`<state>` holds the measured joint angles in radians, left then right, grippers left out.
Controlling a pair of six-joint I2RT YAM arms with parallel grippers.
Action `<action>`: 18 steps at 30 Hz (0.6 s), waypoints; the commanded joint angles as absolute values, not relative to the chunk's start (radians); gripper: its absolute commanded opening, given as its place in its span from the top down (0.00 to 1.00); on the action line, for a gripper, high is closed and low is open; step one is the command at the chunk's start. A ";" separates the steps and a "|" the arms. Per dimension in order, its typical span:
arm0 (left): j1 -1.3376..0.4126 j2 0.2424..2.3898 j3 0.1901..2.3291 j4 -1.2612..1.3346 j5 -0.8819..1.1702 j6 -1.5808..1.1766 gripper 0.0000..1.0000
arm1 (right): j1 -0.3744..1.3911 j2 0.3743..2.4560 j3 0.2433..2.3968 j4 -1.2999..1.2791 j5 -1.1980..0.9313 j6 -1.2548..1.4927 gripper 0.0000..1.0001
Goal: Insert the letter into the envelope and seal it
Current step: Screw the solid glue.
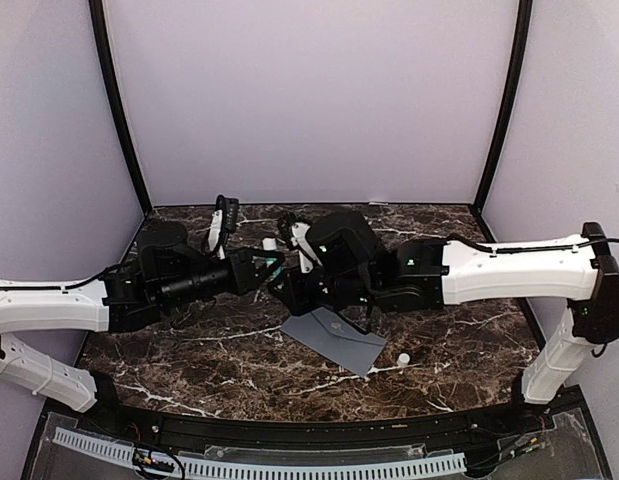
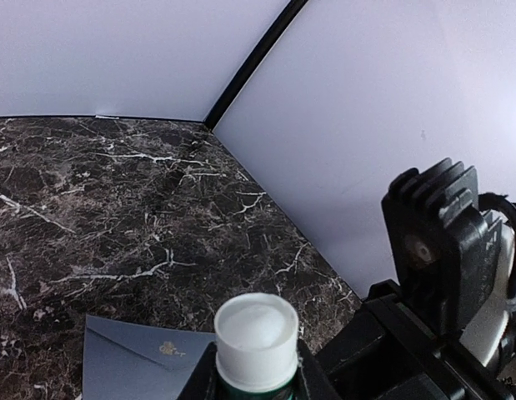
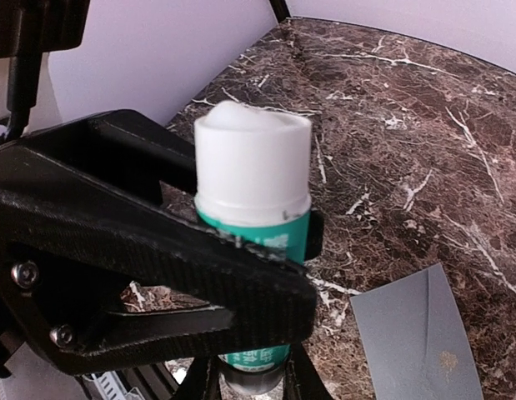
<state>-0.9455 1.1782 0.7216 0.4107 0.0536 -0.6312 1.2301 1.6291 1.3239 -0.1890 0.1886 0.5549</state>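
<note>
Envelope (image 1: 334, 340), lower centre: probably light, limp paper, best pinned by an edge. Left gripper (image 2: 256, 379), right gripper (image 3: 253, 383): clamped on glue stick (image 3: 253, 175).

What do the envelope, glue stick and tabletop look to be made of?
The envelope: matt slate-grey paper, flat, with sharp fold lines and a small gold emblem. The glue stick: smooth plastic tube, likely, white top, green printed label. The tabletop: dark marble look with white veins; stone or laminate, cannot tell.
</note>
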 commanded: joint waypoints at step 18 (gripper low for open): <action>-0.932 1.107 0.653 0.621 0.242 -0.772 1.00 | 1.171 1.276 0.916 0.300 -0.067 0.606 0.17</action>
